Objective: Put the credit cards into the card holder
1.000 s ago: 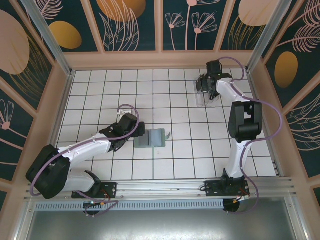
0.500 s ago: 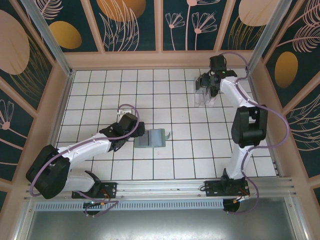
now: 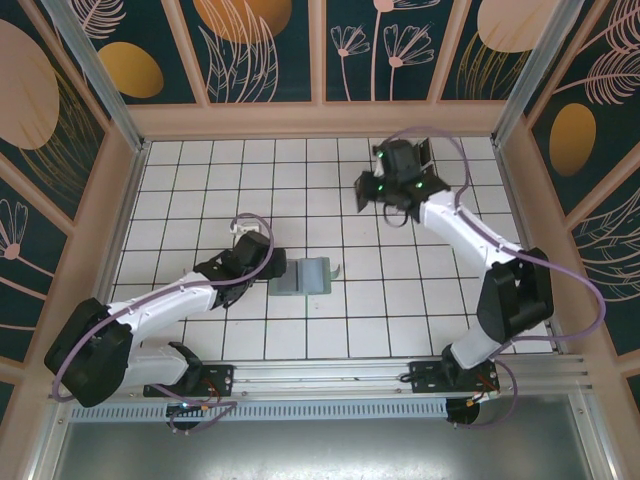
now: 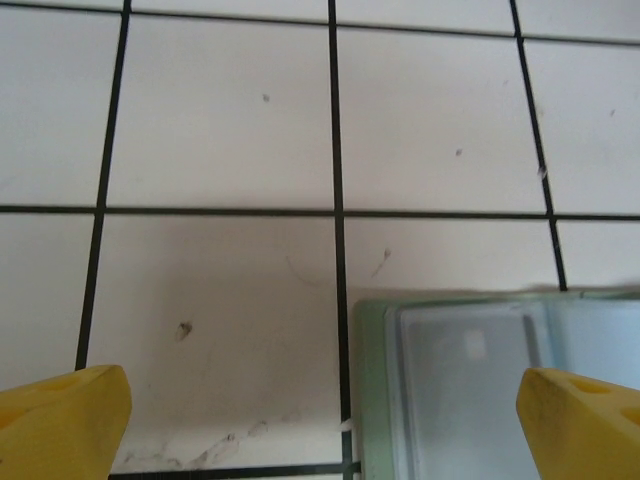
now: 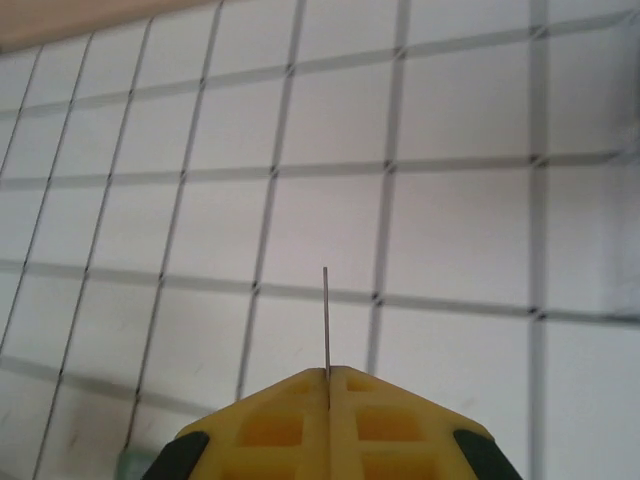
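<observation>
The thin dark rectangular credit card (image 5: 325, 318), probably light, stiff and slippery, is pinched by one edge in clenched right jaws, left jaws released.

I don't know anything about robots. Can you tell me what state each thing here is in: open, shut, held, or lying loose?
card holder: open, lying flat on the tiled table, clear pocket facing up.
credit card: pinched by the right gripper, seen edge-on.
right gripper: shut on the credit card.
left gripper: open, holding nothing, poised at the card holder's edge.
</observation>
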